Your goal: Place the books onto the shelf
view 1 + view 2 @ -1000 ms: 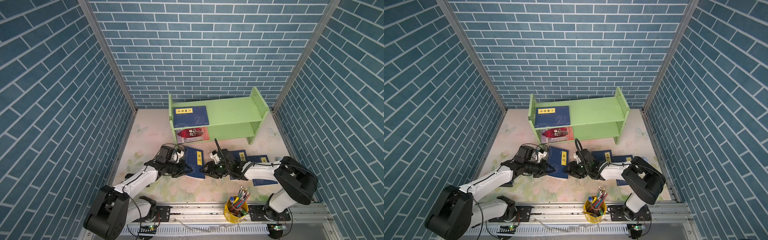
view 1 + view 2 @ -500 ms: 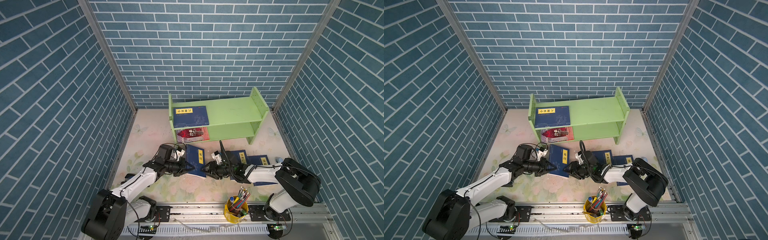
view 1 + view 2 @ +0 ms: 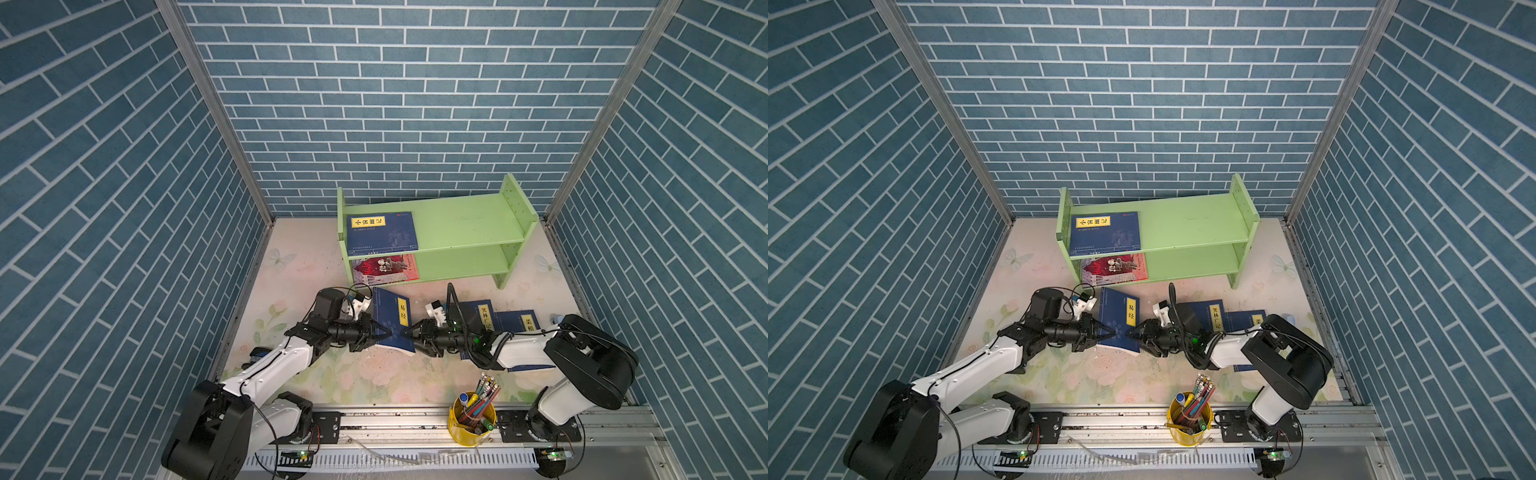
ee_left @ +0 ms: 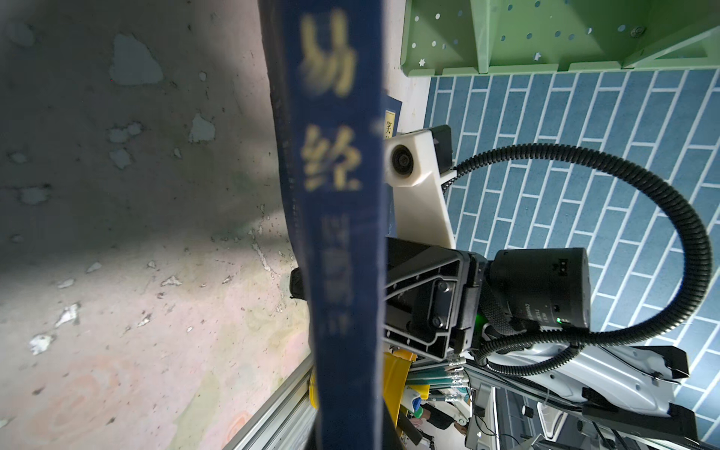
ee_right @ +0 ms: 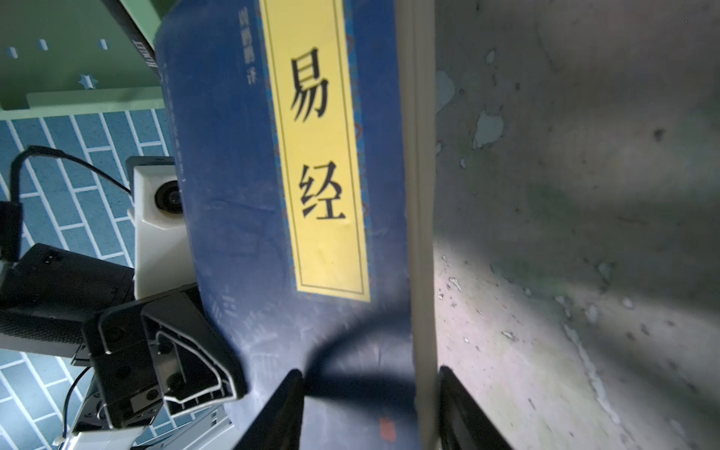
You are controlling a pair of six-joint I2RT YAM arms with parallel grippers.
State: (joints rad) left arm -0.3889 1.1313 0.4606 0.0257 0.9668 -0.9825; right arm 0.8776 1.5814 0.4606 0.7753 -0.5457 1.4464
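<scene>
1. The fingers of my left gripper (image 3: pixel 387 333) are pressing together on the spine side of the 易经 book (image 3: pixel 388 311), holding its near end off the floral mat (image 3: pixel 357 378).
2. The fingers of my right gripper (image 3: pixel 406 332) are standing apart, one over the cover and one under it. They are straddling the pale page edge, and I cannot tell whether they are touching it.
3. My two grippers are facing each other tip to tip across the book's near end, almost meeting.
4. The book's far end is reaching close to the front of the green shelf (image 3: pixel 465 224). It is lying just beside the red-and-grey book (image 3: pixel 386 268), which is lying inside the lower tier.
5. The top-tier book (image 3: pixel 382 235), navy, is lying flat at the left end, and bare green board is running to its right on both tiers.
6. Two more navy books are lying on the mat, partly under my right arm: the 笑林广记 book (image 3: pixel 482 316) and the rightmost book (image 3: pixel 521 322).
7. Blue brick-patterned walls are closing in three sides, and open mat is showing to the left of my left arm.
8. The held cover's yellow label is reading 易经 in black, and the spine is repeating it in yellow, blurred in the left wrist view. The rightmost label is beginning 菜根. The top-tier label is too small to read.
</scene>
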